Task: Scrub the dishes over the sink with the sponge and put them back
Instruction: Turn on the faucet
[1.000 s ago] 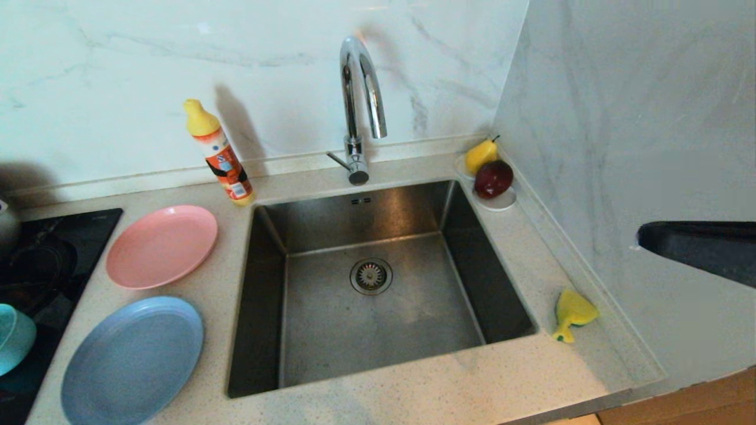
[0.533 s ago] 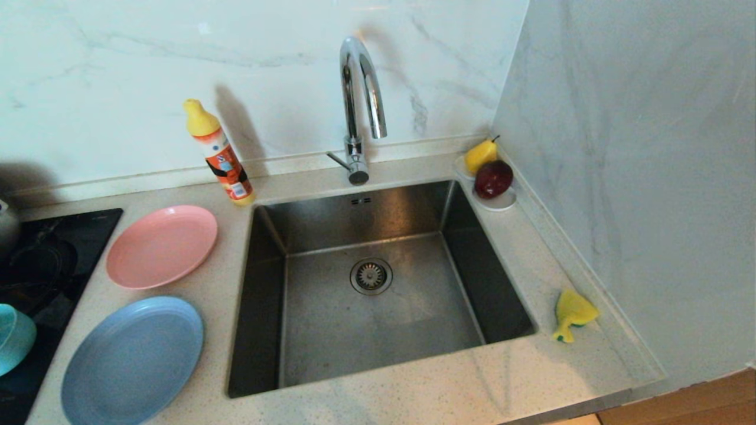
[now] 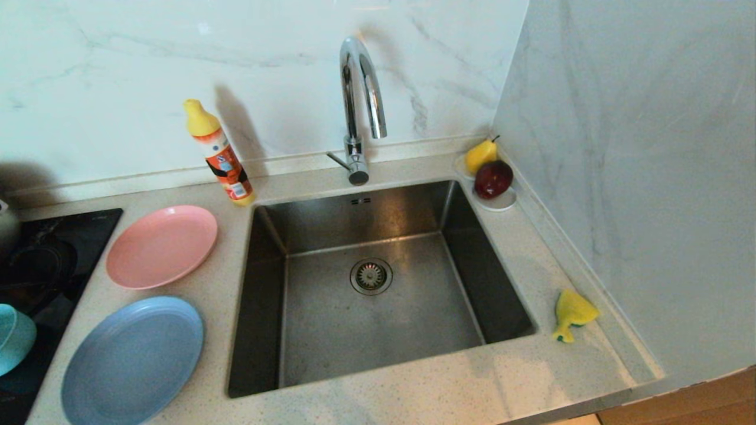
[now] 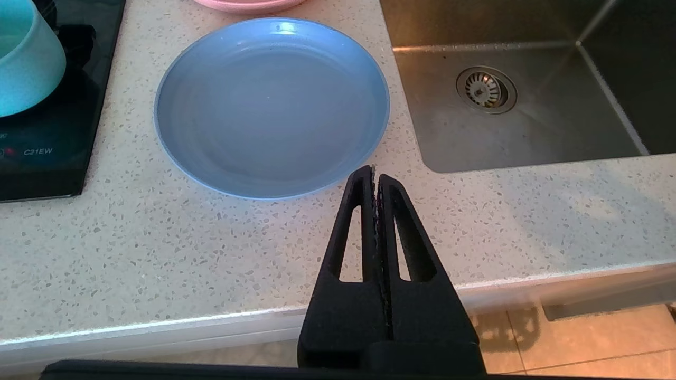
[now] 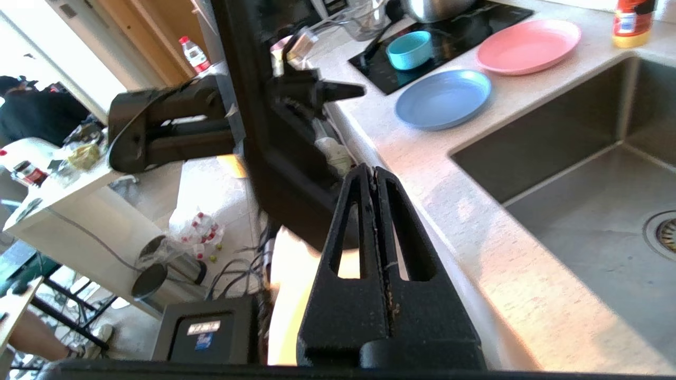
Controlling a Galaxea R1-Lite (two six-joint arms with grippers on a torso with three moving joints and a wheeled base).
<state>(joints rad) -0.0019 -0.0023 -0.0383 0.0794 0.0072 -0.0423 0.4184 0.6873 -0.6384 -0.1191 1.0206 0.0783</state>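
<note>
- My left jaws (image 4: 375, 177), pressed together and empty, hang at lower centre, just beside the blue plate (image 4: 272, 105).
- My right jaws (image 5: 375, 177), likewise closed and empty, hover off the counter (image 5: 465, 211) edge.
- The sponge (image 3: 572, 314) lies at right of the sink (image 3: 378, 330).

sink (image 3: 378, 319): open above | tap (image 3: 360, 106): overhangs back rim

The bowl (image 3: 13, 337) and hob (image 3: 41, 277) are cut off by the head view's left edge; neither tool appears there.

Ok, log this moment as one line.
left gripper: shut, empty | right gripper: shut, empty | sponge: on counter, untouched | sink: empty
</note>
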